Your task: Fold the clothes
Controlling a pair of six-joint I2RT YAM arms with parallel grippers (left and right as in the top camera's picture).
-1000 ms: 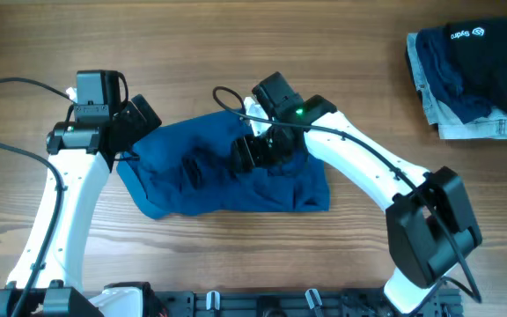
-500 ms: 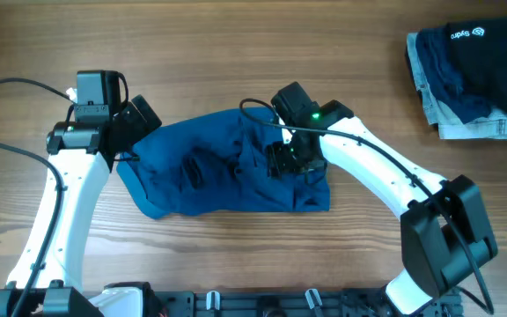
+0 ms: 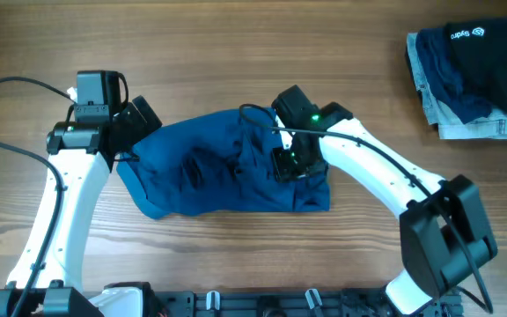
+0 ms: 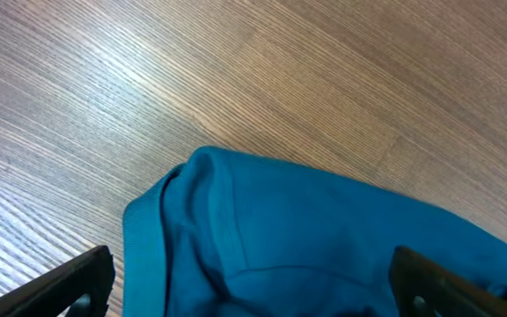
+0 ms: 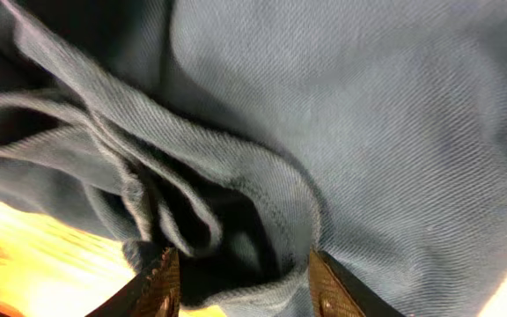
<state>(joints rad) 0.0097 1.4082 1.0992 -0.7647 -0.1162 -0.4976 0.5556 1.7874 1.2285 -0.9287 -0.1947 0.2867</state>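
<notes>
Limp, light mid-blue fabric garment [image 3: 209,176] lies rumpled mid-way along the wooden worktop [image 3: 236,53], left fingers [image 4: 77,277] spread wide over its left corner, right fingers [image 5: 161,282] straddling a bunched hem, grip impossible to call, and that doubled hem looks the surest hold.

The left gripper [image 4: 252,264] hangs wide-jawed over the left edge of the clothes [image 3: 179,189], while the right gripper [image 5: 245,283], wrist bent downward, sits on their right half, jaws half-spread astride a ridge of them, grip uncertain.
</notes>
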